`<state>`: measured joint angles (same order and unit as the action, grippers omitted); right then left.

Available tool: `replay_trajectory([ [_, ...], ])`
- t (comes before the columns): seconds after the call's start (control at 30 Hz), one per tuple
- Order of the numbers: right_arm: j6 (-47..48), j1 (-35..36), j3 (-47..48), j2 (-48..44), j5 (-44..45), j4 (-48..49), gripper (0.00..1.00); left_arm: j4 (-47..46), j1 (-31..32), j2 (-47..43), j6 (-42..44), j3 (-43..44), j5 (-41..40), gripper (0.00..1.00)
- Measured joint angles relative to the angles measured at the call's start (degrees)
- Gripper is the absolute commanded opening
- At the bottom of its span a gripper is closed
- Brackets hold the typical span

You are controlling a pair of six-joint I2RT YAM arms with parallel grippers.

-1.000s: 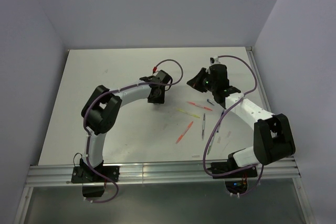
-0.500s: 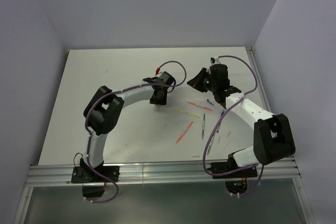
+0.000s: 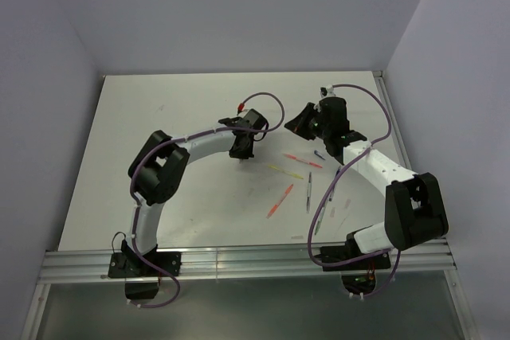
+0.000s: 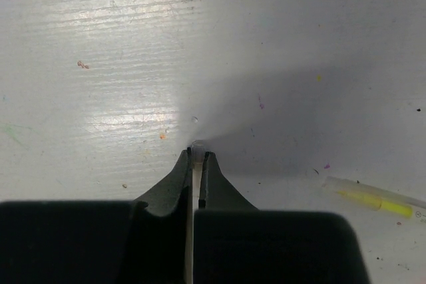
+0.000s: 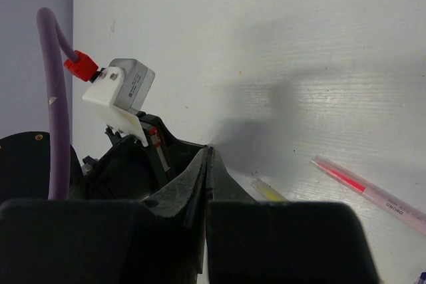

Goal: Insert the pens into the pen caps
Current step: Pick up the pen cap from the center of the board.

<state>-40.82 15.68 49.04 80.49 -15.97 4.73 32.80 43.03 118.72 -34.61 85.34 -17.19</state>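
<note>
Nearest our bases, the orange pen (image 3: 280, 201) and the grey pen (image 3: 309, 191) lie loose on the table (image 3: 178, 215). Just beyond them lie the yellow pen (image 3: 284, 171) and the red-pink pen (image 3: 304, 161), near each other but apart.

Farther out, left of the pens, our left gripper (image 4: 196, 155) is down at the table. Its jaws are pinched on what looks like a pale cap (image 4: 196, 145), with only the tip showing past the fingertips. Our right gripper (image 5: 208, 154) faces it from the right, jaws closed on nothing we can see.

We judge the step in hand to be securing this cap. To do it well, we lift straight up without twisting. We check that the open end points outward. We hold the cap level and steady, so a pen can come in along its axis. So thin a piece could tilt or slip in the pinch.
</note>
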Motion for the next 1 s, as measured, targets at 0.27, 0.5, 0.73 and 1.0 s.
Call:
replay_trajectory([
  [0.27,0.63,-0.2,0.0,0.02,0.55,-0.52,0.06,-1.7,-0.37,-2.05,0.0,-2.6,1.2,0.0],
  [0.5,1.66,-0.2,0.04,0.13,3.56,-3.39,0.05,0.02,-3.5,-7.8,0.61,-5.57,7.37,0.0],
  [0.73,2.49,-0.2,0.81,0.09,8.2,-8.92,0.0,-0.46,-7.19,-17.11,1.57,-6.49,13.6,0.0],
  [1.0,4.33,-0.2,2.08,-1.88,11.19,-14.34,0.0,-0.7,-9.44,-21.7,3.63,-8.37,19.32,0.0],
])
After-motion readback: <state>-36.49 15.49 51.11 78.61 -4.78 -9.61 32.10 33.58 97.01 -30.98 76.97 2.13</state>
